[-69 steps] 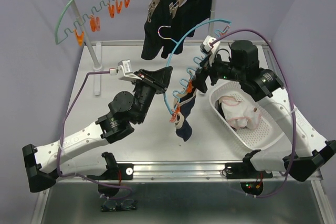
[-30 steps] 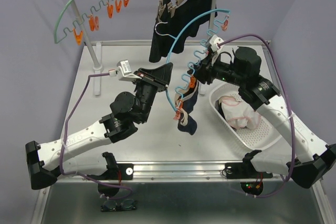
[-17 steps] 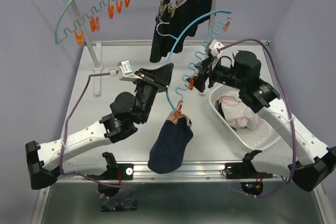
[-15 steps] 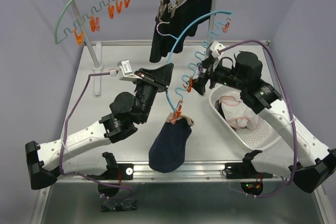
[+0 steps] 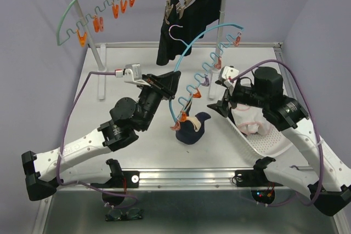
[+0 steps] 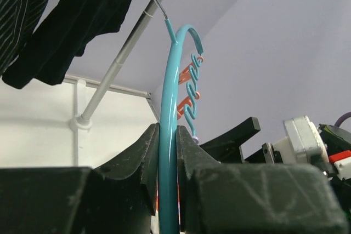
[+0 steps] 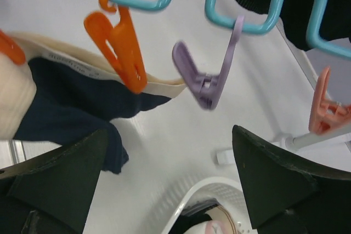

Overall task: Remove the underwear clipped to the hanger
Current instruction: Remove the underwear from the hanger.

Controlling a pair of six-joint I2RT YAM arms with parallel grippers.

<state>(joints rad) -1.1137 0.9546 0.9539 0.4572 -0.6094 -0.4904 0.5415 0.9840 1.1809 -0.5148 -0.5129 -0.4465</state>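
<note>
My left gripper [image 5: 171,82] is shut on the teal hanger [image 5: 193,39] and holds it tilted over the table; in the left wrist view the hanger's bar [image 6: 167,179] sits pinched between the jaws [image 6: 167,135]. Navy underwear with a beige waistband [image 5: 192,127] hangs from orange clips [image 5: 184,117] at the hanger's low end and is bunched above the table. In the right wrist view the underwear [image 7: 71,113] is held by an orange clip [image 7: 118,47]. My right gripper [image 5: 216,106] is open and empty, just right of the underwear [image 7: 170,163].
A white basket [image 5: 270,149] at the right holds a pale pink-white garment [image 5: 253,120]; its rim [image 7: 203,190] lies under my right gripper. Black garments [image 5: 189,9] hang on wooden hangers from the back rail. A green hanger [image 5: 93,1] with orange clips hangs at back left. An empty purple clip [image 7: 205,80] dangles.
The navy underwear, hanging spread open half a second ago, has folded into a bunch, still hanging above the table. My right gripper has pulled back right and down from the hanger. The hanger has shifted slightly.
</note>
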